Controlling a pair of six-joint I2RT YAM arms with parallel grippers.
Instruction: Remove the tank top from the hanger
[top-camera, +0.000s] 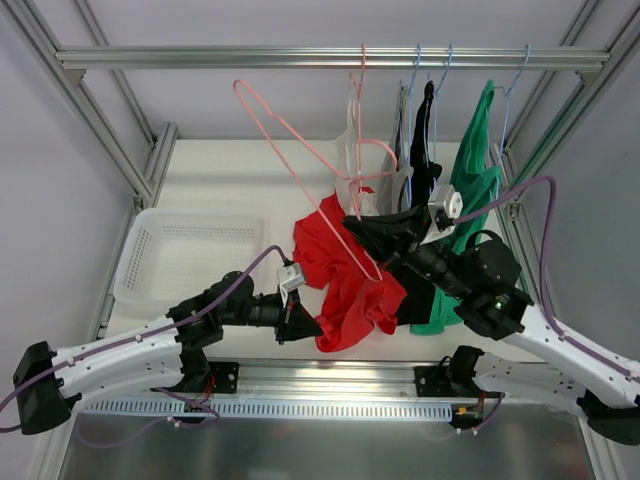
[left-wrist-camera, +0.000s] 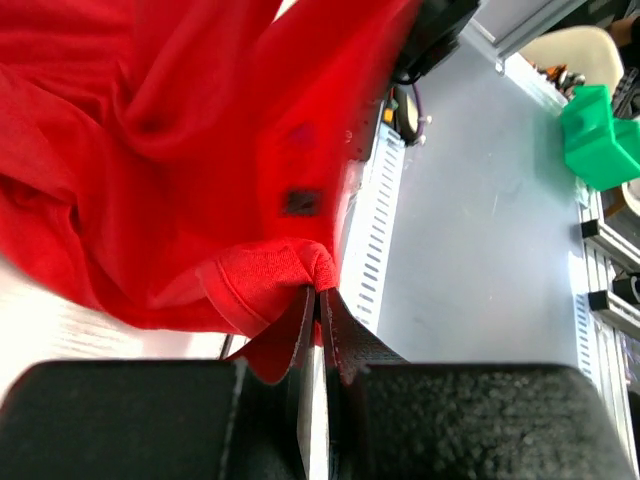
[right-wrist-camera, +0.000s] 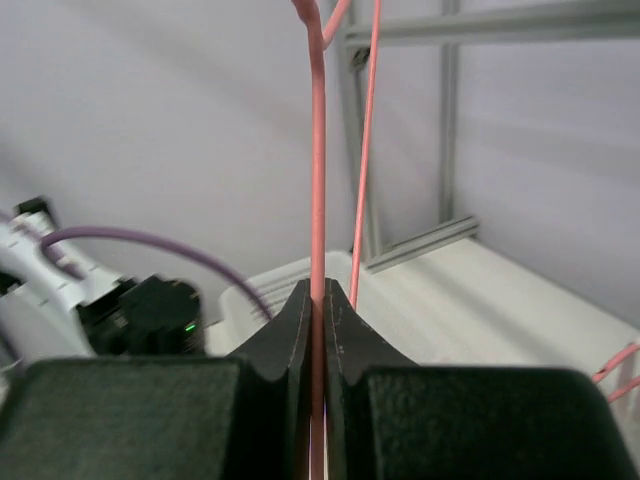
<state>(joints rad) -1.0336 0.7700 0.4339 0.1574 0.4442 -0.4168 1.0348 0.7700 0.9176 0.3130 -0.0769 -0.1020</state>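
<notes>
The left gripper (left-wrist-camera: 320, 300) is pinched tight on a fold of hem of the red tank top (left-wrist-camera: 200, 150), with knit cloth bunched right at its fingertips. The right gripper (right-wrist-camera: 318, 300) is clamped on one thin wire of the pink hanger (right-wrist-camera: 318, 150), and a second pink strand runs just beside it.

From above, the top (top-camera: 345, 280) sags in loose folds between the two arms, and the tilted hanger (top-camera: 300, 150) has a wire crossing it. Whether a strap is looped on, I cannot tell.

The cloth looks light, limp and stretchy, likely to snag rather than slide, so the hem is a sound hold. The wire looks springy and slick, best gripped near a bend.

Beneath lies a pale table (top-camera: 230, 180), with a white basket (top-camera: 140, 270) at its left. Farther back, green (top-camera: 475, 170) and black (top-camera: 425, 150) garments hang close by from the rail (top-camera: 250, 58), inside an aluminium frame with plain walls — tight room on the right.
</notes>
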